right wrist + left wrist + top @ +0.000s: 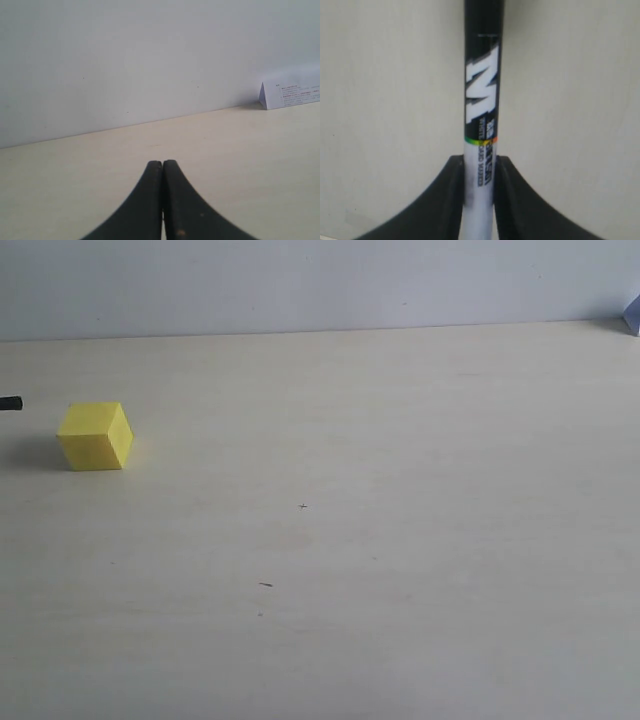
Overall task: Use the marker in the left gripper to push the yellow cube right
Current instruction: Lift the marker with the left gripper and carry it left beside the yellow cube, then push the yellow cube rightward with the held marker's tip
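Observation:
The yellow cube (95, 436) sits on the pale table at the far left of the exterior view. Just left of it, at the frame's edge, a black tip of the marker (10, 403) pokes in, apart from the cube. In the left wrist view my left gripper (480, 161) is shut on the marker (481, 95), its dark fingers (451, 200) clamping the white barrel while the black half points away. The cube does not show in that view. My right gripper (162, 164) is shut with nothing between its fingers, high over the table.
A white folded card with print (291, 93) stands at the table's far edge against the wall; its corner (632, 313) shows at the exterior view's upper right. The pale wooden table (380, 540) stretches right of the cube.

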